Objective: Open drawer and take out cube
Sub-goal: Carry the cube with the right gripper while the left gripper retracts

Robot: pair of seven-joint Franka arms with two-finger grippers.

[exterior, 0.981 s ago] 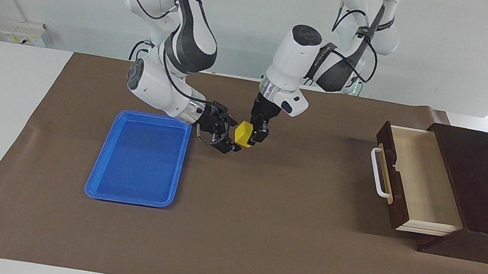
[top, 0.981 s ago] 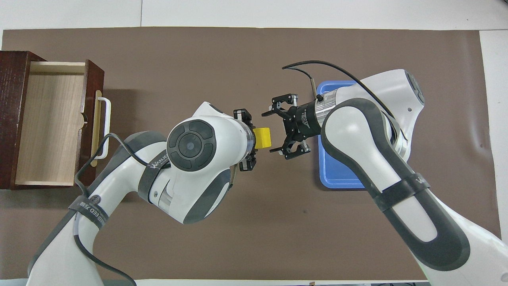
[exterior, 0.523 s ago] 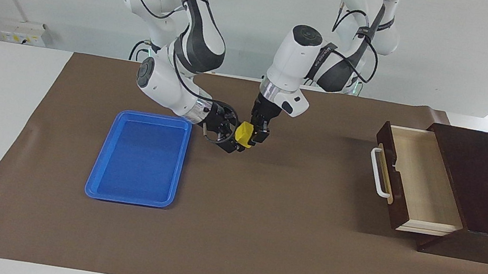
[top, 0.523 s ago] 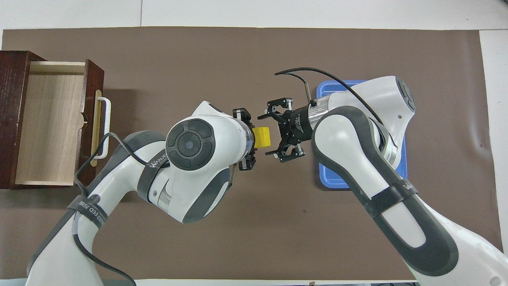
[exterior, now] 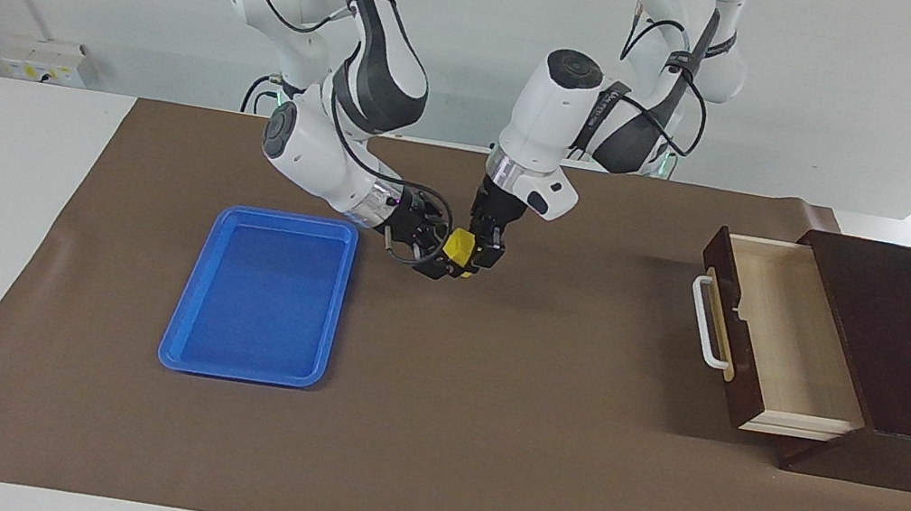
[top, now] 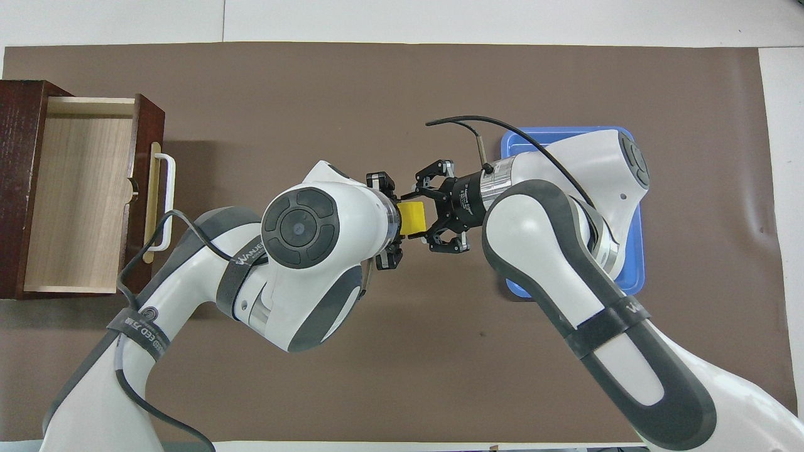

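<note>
The drawer is pulled open, nothing in its pale inside. The blue tray on the counter holds nothing. The cube is up in the air over the brown mat, between tray and drawer. The left pincer is clenched on it from above. The right pincer, spread wide a second ago, has moved in from the tray's side and is now closing on the cube too.
</note>
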